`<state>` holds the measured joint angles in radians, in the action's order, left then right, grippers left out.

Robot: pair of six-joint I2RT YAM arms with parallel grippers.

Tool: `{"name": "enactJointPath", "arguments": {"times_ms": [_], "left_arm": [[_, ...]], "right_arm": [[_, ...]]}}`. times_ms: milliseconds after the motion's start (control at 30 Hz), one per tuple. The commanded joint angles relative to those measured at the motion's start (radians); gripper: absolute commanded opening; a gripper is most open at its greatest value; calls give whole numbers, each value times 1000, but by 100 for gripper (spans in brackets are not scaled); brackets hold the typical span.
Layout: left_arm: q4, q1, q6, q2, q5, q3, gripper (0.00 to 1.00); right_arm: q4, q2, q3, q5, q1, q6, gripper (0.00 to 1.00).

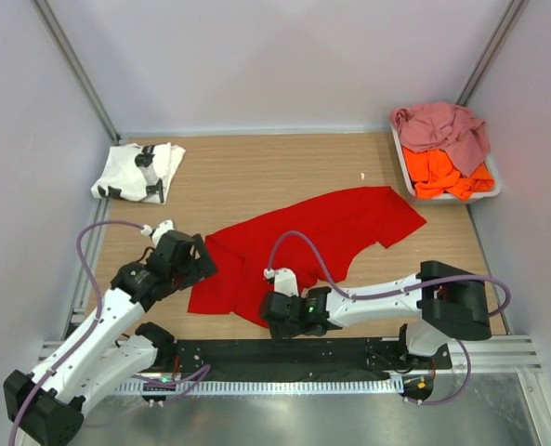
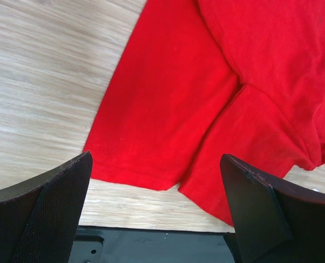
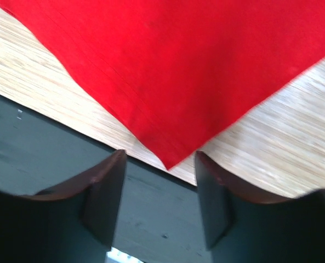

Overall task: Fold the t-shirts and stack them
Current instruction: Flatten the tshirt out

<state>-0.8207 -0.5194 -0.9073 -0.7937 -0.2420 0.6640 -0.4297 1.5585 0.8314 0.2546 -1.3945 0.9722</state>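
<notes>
Left hand (image 1: 187, 255): wide open, holding nothing, over the left edge of the red shirt (image 1: 303, 246).
White shirt (image 1: 137, 173): folded up, far left on the desk (image 1: 256, 172).
Right hand (image 3: 159, 159): open around the red shirt's near corner, not pinching.
Tray (image 1: 400, 153): far right; pink shirt (image 1: 442, 125) on orange shirt (image 1: 447, 172).

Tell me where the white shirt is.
In the top view, the white shirt lies at the far left corner of the table, beyond the left hand and apart from the red shirt.
</notes>
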Motion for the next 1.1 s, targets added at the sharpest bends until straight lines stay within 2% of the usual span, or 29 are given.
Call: {"name": "enactJointPath", "arguments": {"times_ms": [0,267,400,500,700,867,900,933,967,1067], "left_arm": [[37,-5,-36,43,-74,-15,100],[49,-7,-44,54,-75,-33,99],[51,-10,-45,63,-79,-37,100],[51,-13,-45,73,-86,-40,99],[48,-16,-48,94,-95,-40,100],[52,-16,-48,102,-102,-44,100],[57,-16,-48,102,-102,-47,100],[60,-16,-48,102,-100,-52,100],[67,-16,-48,102,-97,-59,100],[81,-18,-47,106,-85,-75,100]], "right_arm": [[60,55,-6,-5,-6,25,56],[59,81,-15,9,-6,33,28],[51,112,-18,31,-6,31,7],[54,146,-20,43,-6,28,1],[14,111,-14,64,-6,28,3],[-206,63,103,165,-47,25,31],[-234,63,124,176,-57,22,41],[-254,67,159,187,-67,22,46],[-276,68,172,195,-69,22,51],[-279,89,202,196,-72,17,53]]}}
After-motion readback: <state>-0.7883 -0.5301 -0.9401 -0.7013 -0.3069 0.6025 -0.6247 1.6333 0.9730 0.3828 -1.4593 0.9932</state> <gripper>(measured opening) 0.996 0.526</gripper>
